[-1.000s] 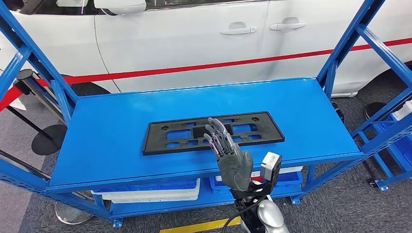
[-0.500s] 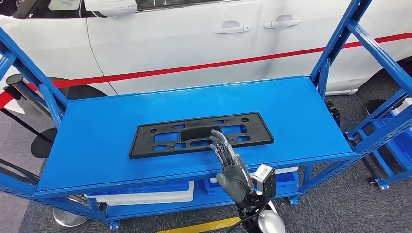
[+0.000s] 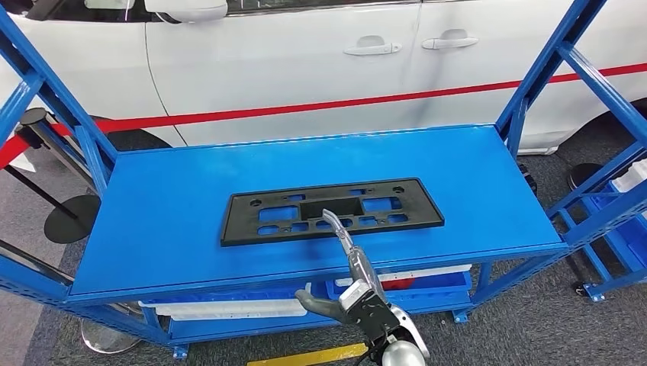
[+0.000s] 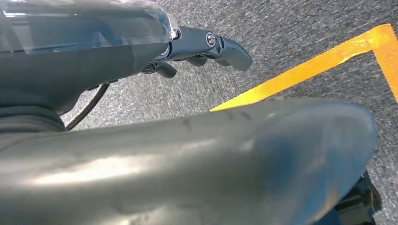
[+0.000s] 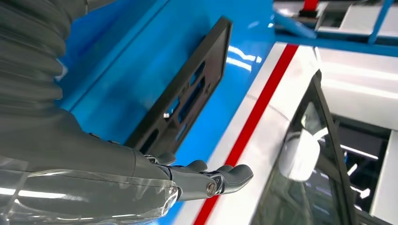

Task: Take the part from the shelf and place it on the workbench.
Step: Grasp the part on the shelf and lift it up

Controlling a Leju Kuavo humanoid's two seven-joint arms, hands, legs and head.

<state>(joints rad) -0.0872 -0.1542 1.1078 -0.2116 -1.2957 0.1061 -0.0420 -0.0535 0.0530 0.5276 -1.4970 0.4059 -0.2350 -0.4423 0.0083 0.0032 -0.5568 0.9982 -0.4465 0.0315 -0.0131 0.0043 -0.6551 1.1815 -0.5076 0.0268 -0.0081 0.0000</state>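
Note:
The part is a long black plate frame with several cut-outs, lying flat on the blue shelf top. My right hand comes up from below the shelf's front edge, turned edge-on. Its fingers stretch toward the near rim of the part and its thumb sticks out to the left; it holds nothing. The right wrist view has the same hand with straight fingers, the part a little beyond them. My left hand hangs over the grey floor with nothing in it.
A white car behind a red barrier belt stands right behind the shelf. Blue uprights frame both ends. White and blue bins sit on the lower level. A black stanchion base is at the left, yellow floor tape in front.
The camera has swayed a little. My right hand has turned from flat to edge-on and sunk lower, its thumb now pointing left. The part has not moved on the shelf.

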